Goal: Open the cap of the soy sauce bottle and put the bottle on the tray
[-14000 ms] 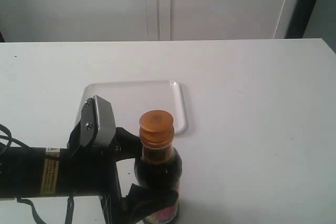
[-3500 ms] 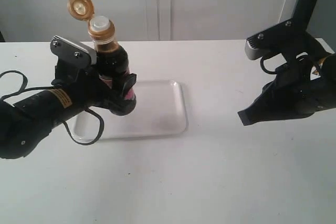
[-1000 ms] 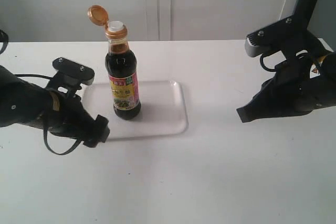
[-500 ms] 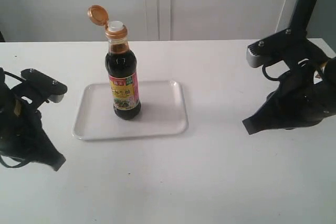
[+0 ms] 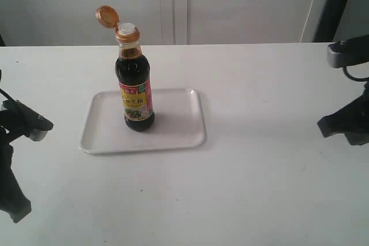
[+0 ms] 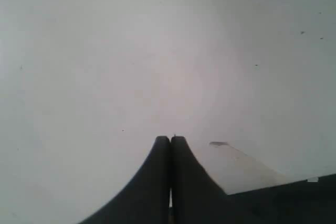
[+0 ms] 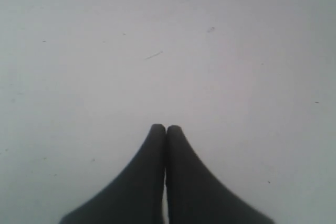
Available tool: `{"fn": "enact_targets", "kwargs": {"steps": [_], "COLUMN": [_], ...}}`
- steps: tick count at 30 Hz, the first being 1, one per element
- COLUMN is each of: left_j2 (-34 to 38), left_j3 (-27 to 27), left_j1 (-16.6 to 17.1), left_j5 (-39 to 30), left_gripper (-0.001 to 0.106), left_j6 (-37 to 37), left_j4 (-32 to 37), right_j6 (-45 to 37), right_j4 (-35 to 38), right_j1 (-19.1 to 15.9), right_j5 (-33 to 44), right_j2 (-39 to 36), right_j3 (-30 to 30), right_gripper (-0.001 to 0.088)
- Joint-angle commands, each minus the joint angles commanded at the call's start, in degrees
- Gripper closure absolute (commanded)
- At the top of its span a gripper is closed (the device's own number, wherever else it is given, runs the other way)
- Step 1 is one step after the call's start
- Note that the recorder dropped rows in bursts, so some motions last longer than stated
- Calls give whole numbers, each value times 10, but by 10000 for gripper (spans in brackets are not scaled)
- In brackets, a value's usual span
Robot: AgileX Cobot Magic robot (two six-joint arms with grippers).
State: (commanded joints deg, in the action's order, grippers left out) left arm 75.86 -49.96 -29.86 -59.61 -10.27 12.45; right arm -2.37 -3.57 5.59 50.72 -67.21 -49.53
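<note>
Now soy sauce bottle (image 5: 135,93) upright on tray (image 5: 179,136).

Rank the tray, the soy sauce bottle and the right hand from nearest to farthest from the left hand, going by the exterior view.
Measured from the left hand, at the view's lower left edge:
1. The tray, middle-left of the table; its left rim comes nearest.
2. The soy sauce bottle, upright on the tray, set in from that rim, cap flipped open.
3. The right hand, at the far right edge.
</note>
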Motion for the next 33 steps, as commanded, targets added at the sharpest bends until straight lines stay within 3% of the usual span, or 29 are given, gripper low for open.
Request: {"fn": "enact_targets", "kwargs": {"steps": [12, 23, 33], "left_j2": [-133, -248, -320], "left_j3": [70, 169, 201], "left_j1": [0, 0, 0], "left_j5": [119, 272, 286], "left_gripper": [1053, 1053, 1053], "left_j6": [-2, -39, -49], "left_j4": [-21, -22, -17], "right_j6": [63, 75, 75], "right_j4": [-12, -12, -11], "right_j1": [-11, -11, -11], "right_j5": [-212, -327, -373], "right_j2": [191, 337, 430], "right_j3": [117, 209, 274], "right_gripper": [868, 868, 868]}}
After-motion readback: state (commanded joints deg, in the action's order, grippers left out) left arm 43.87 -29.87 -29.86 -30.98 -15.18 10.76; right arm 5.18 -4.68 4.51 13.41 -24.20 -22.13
